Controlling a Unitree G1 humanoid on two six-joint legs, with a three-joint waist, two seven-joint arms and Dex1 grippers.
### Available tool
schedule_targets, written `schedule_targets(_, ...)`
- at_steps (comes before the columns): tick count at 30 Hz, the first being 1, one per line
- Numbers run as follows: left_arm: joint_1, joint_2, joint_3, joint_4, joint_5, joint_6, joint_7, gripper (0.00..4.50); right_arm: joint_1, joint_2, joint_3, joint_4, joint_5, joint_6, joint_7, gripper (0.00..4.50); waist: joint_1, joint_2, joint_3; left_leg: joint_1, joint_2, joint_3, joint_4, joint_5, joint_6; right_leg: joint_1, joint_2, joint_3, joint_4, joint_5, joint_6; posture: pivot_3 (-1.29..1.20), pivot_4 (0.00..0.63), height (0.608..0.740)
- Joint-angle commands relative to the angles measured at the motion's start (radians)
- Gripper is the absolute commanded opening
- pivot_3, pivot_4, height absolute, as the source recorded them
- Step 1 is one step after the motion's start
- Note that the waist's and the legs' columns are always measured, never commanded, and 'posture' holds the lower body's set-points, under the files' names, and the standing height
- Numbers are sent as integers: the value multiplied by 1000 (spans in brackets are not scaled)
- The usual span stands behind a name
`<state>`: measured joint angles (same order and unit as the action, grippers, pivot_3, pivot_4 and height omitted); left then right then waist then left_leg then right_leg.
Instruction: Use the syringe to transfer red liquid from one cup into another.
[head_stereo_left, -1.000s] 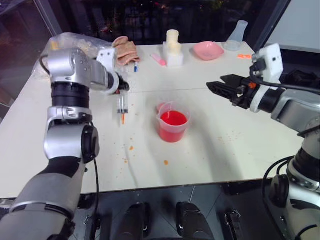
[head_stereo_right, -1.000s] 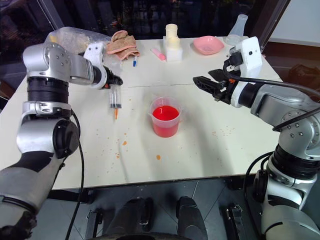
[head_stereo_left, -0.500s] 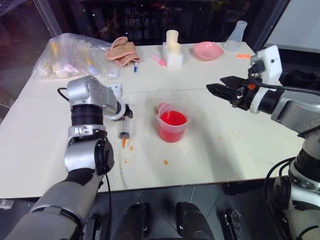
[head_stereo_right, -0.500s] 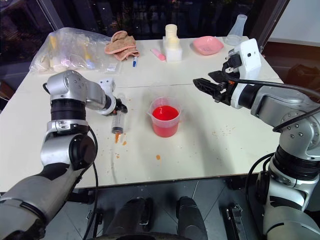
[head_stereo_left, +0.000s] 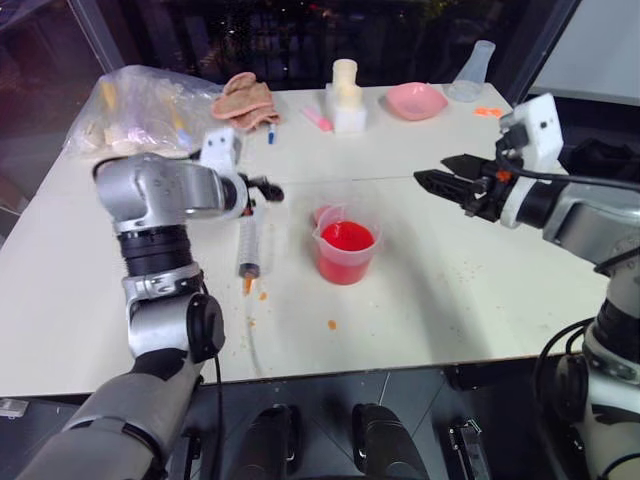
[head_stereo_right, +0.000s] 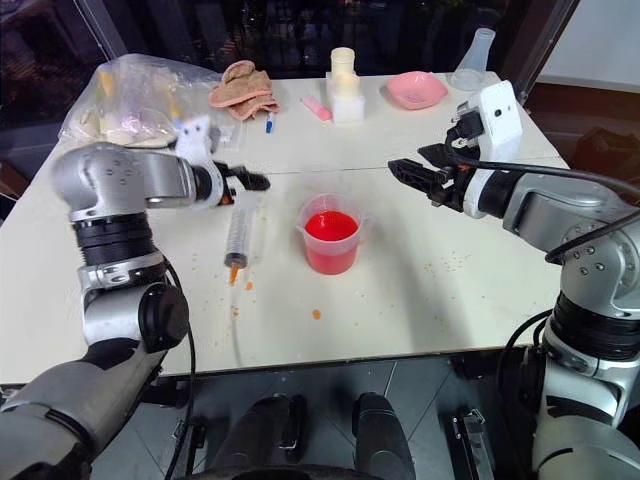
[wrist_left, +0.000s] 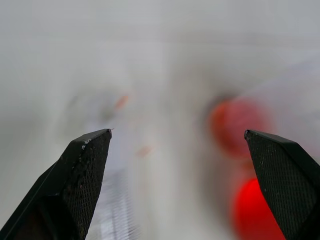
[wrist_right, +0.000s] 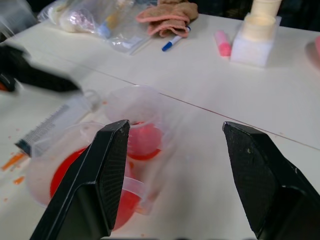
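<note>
The syringe (head_stereo_left: 246, 250) lies flat on the white table (head_stereo_left: 420, 300), orange tip toward the near edge, free of both grippers. My left gripper (head_stereo_left: 268, 188) hovers open just above its plunger end; its wide-apart fingers (wrist_left: 87, 165) show in the left wrist view. To the syringe's right stands the clear beaker (head_stereo_left: 346, 250), holding red liquid (head_stereo_left: 347, 237). A smaller clear cup (wrist_right: 134, 112) with a little red in its bottom stands right behind it. My right gripper (head_stereo_left: 432, 172) hangs open in the air to the right of both cups, pointing at them.
Along the far edge lie a plastic bag of items (head_stereo_left: 145, 105), a pinkish cloth (head_stereo_left: 250, 98), a blue marker (head_stereo_left: 271, 131), a white block with a cream cylinder (head_stereo_left: 346, 95), a pink bowl (head_stereo_left: 416, 100) and a clear flask (head_stereo_left: 474, 72). Orange drops (head_stereo_left: 331, 324) spot the table.
My left gripper carried the syringe down until its tip met the table, then opened and let go. The syringe now lies flat and the left hand has lifted away. The right arm kept still.
</note>
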<state>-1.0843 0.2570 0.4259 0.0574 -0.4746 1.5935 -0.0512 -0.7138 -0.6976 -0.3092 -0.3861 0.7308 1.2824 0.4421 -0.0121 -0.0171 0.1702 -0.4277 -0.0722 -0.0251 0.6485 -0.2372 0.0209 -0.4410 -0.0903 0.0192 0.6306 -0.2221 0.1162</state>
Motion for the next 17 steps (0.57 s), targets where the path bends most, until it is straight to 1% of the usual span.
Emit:
schedule_targets(1,48,80,-18,-117,-63,-26,-110,4461,-12,-73,26,10,-19,-77,68,3078,-2,0,0,0,0,0,0,0,0,0,0,0,0,0,0,0,150,740)
schedule_targets(2,57,94,-28,-129,-70,-20,-125,4461,-10,-90,36,17,-22,-92,85,3078,0,0,0,0,0,0,0,1,1,0,0,0,0,0,0,0,150,740)
schedule_targets(3,77,133,-60,-165,-87,-26,-164,4461,-9,-114,46,26,-20,-105,116,3078,1,0,0,0,0,0,0,1,1,0,0,0,0,0,0,0,150,740)
schedule_targets(7,162,317,-138,-296,-182,-36,-340,4461,24,-225,94,9,2,-176,297,3078,0,0,0,0,0,0,0,1,1,0,0,0,-1,0,0,0,150,740)
schedule_targets(9,188,359,-144,-328,-217,-25,-388,4461,52,-275,109,19,-4,-221,374,3078,4,0,0,0,0,0,0,0,1,1,0,0,-2,0,0,0,150,740)
schedule_targets(13,287,479,-120,-423,-303,14,-493,4461,120,-373,132,42,-20,-307,525,3078,2,0,0,1,0,0,0,0,1,3,-1,0,-4,0,-1,0,150,740)
schedule_targets(14,312,505,-111,-439,-321,18,-513,4461,128,-382,132,45,-16,-317,545,3078,1,0,0,1,0,0,0,0,1,3,-1,0,-3,0,-1,0,150,740)
schedule_targets(15,323,511,-109,-448,-334,19,-517,4461,135,-391,134,59,-20,-335,566,3078,1,0,0,1,1,0,0,0,2,3,-1,0,-4,0,-1,0,150,740)
schedule_targets(17,335,502,-98,-462,-352,21,-508,4461,142,-398,150,84,-38,-372,598,3078,1,0,0,1,1,0,1,0,2,3,-1,-1,-3,-1,-1,0,150,740)
